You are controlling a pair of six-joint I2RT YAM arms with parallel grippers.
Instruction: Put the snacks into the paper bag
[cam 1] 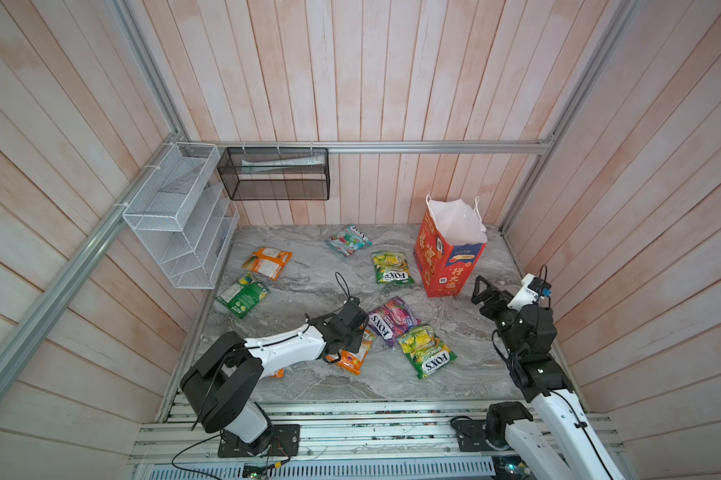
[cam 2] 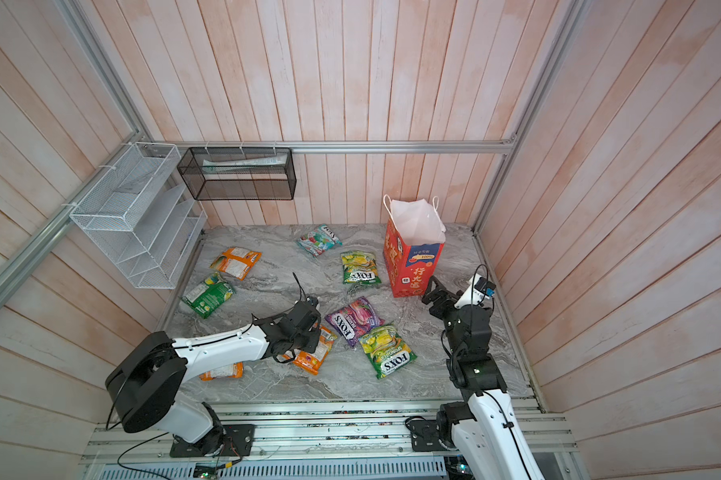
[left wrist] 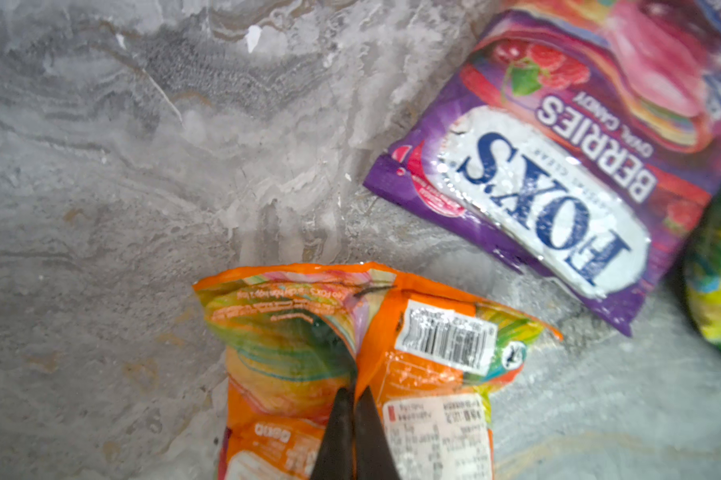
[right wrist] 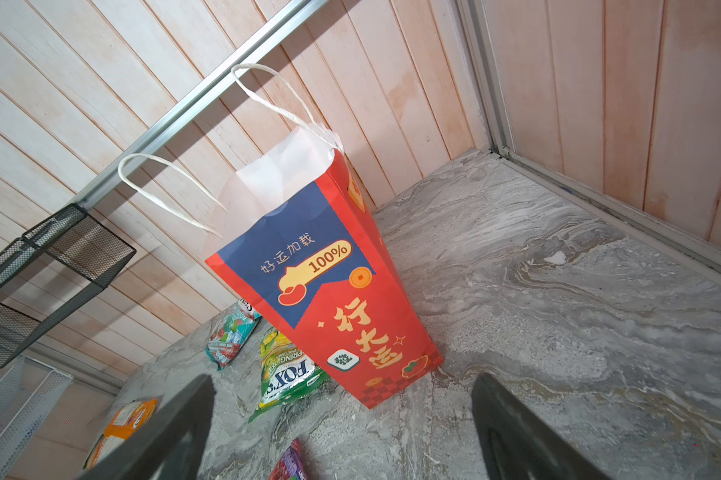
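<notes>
In the grasp step, the orange candy pouch [left wrist: 292,332], flat on the desk [left wrist: 101,166], is pinched, seemingly at its back seam, by the closed left end effector [left wrist: 354,395]; a lift towards the upright red paper bag [cam 1: 450,266] is called for.

Paper bag [cam 1: 448,266] is stood at the far right of the table [cam 1: 329,386]. A pouch [cam 1: 393,267] is laid just left of it. The front pouch [cam 1: 350,359] is laid at centre front, the berries pouch [cam 1: 392,322] just right of it. Wire baskets [cam 1: 273,172] are hung far left.

Closed fingers [left wrist: 336,436] on orange pouch [left wrist: 427,374]
</notes>
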